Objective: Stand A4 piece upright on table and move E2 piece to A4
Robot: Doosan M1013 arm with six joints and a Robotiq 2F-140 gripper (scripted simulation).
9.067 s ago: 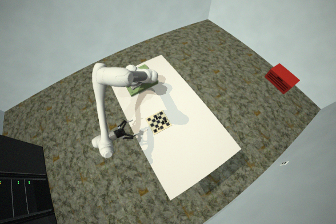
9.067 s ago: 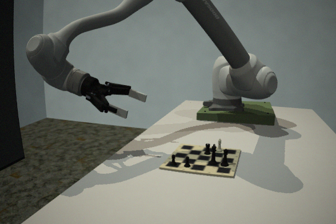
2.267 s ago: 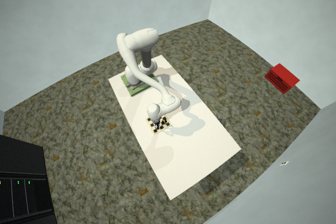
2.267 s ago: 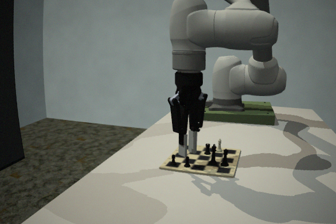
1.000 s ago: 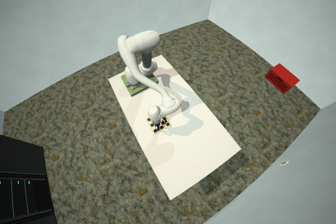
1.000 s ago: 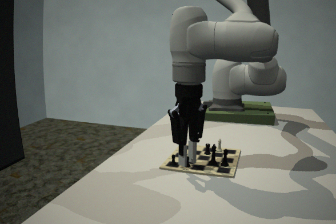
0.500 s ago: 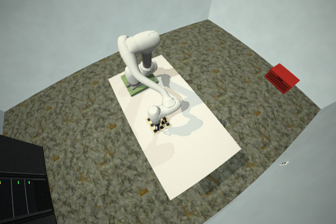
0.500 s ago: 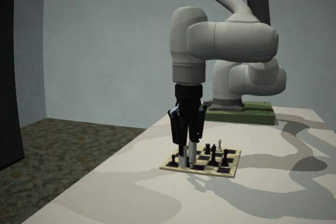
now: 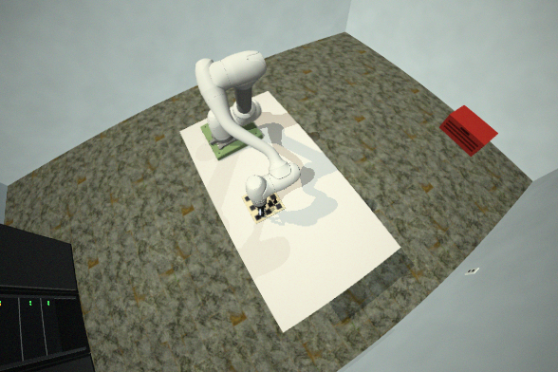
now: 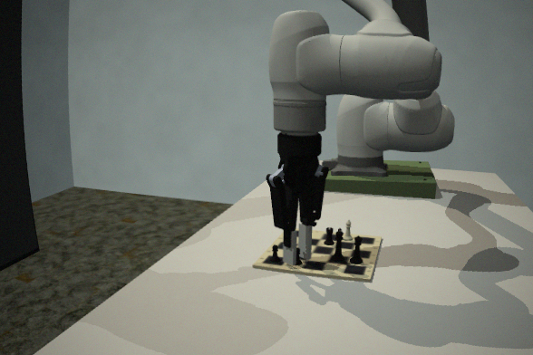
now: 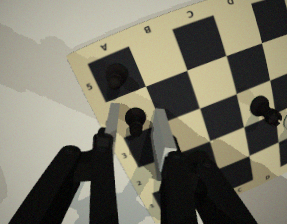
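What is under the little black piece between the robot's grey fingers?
A chessboard square in column A lies under the black pawn, but the pawn's base covers it. The end effector fingers straddle it without closing, hiding the squares beside it.

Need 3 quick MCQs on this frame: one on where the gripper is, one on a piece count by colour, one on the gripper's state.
1. Where is the black two-finger gripper?
A. Over the green base plate
B. Low at the A-column edge of the chequered chessboard
C. Above the red box

2. How many white pieces stand on the board?
A. None
B. One
C. Three

3. How do the fingers stand around the small black pawn?
A. Clamped on it
B. Apart, one on each side, not touching
C. Holding it lifted off the board

Key:
1 B: the gripper reaches down to the chessboard by the letter A.
2 B: only one white piece shows; the rest are black.
3 B: the wrist view shows gaps between the fingers and the pawn, which stands on its square.
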